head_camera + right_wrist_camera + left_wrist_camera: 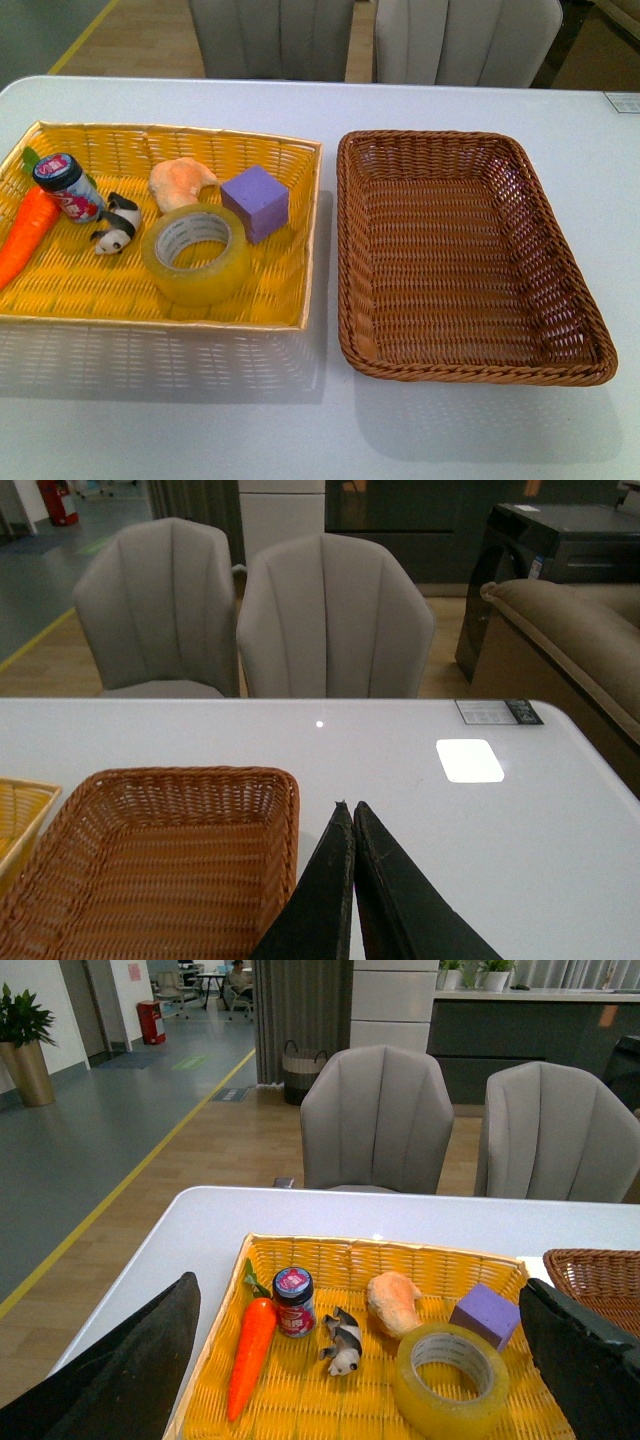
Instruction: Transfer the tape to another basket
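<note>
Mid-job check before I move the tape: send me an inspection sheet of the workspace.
Surface: white table, two baskets side by side on it.
Job's things: tape lies flat in the yellow basket, next to the purple block; brown basket has nothing seen in it.
Clutter: carrot, jar, panda figure and pale orange lump, all in the yellow basket.
Grippers: left gripper open, facing the yellow basket; right gripper shut on nothing, beside the brown basket.
Cables: nothing seen.
Surroundings: two grey chairs behind the table; sofa beyond.
</note>
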Motion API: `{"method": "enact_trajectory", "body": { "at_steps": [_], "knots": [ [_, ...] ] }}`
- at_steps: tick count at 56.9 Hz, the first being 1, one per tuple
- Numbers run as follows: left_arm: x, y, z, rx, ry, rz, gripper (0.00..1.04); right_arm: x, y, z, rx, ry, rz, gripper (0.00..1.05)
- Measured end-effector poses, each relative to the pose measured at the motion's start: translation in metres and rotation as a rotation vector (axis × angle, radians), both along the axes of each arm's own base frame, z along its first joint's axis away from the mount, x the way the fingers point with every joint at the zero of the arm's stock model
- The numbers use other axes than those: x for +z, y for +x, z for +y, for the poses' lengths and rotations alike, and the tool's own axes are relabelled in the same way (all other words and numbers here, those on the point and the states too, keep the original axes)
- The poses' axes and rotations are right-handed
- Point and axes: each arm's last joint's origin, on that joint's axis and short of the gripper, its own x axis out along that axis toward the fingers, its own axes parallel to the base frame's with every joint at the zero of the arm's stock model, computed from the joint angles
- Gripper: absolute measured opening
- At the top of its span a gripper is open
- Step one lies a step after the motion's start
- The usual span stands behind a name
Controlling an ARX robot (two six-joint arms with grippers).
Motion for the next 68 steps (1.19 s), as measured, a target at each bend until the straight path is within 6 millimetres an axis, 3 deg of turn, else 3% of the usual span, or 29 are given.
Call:
{"method": "enact_trajectory", "body": {
  "at_steps": [11,28,68],
  "knots": [
    [0.0,0.0,0.0,0.0,0.0,0.0,0.96,0.0,-0.022,0.013,0.01,-0.001,0.002,0.02],
    [0.0,0.0,0.0,0.0,0.0,0.0,0.96,0.001,-0.047,0.013,0.002,-0.001,0.001,0.02],
    [0.0,0.0,0.0,0.0,0.0,0.0,0.96,0.012,-0.079,0.013,0.003,-0.001,-0.035,0.02]
  ]
}}
